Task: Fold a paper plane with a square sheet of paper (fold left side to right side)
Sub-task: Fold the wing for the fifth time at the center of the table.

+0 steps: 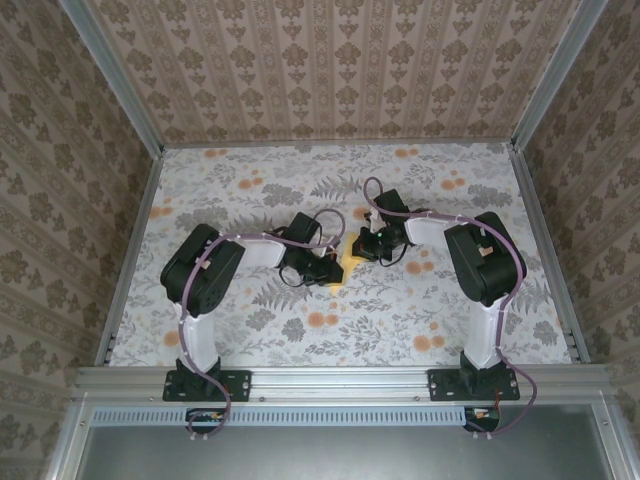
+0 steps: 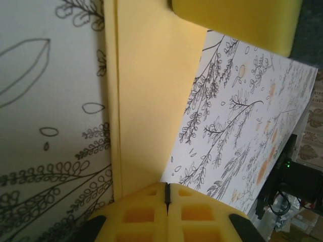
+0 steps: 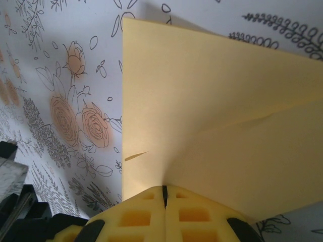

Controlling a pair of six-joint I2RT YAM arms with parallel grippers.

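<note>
The pale-yellow sheet of paper [image 1: 347, 262] sits mid-table between my two grippers, folded with layered edges. In the left wrist view the paper [image 2: 151, 101] runs as a tall strip down into my left gripper [image 2: 167, 187], which is shut on its lower end. A yellow finger of the other gripper [image 2: 237, 22] holds its far end. In the right wrist view the paper [image 3: 212, 101] bends up into my right gripper [image 3: 164, 189], which is shut on its near edge. From above, the left gripper [image 1: 331, 271] and right gripper [image 1: 363, 249] almost touch.
The table [image 1: 300, 330] has a white cloth printed with grey leaves and orange flower blotches [image 1: 320, 320]. Patterned walls enclose it on three sides, with metal rails [image 1: 340, 378] along the front. Purple cables loop over both arms.
</note>
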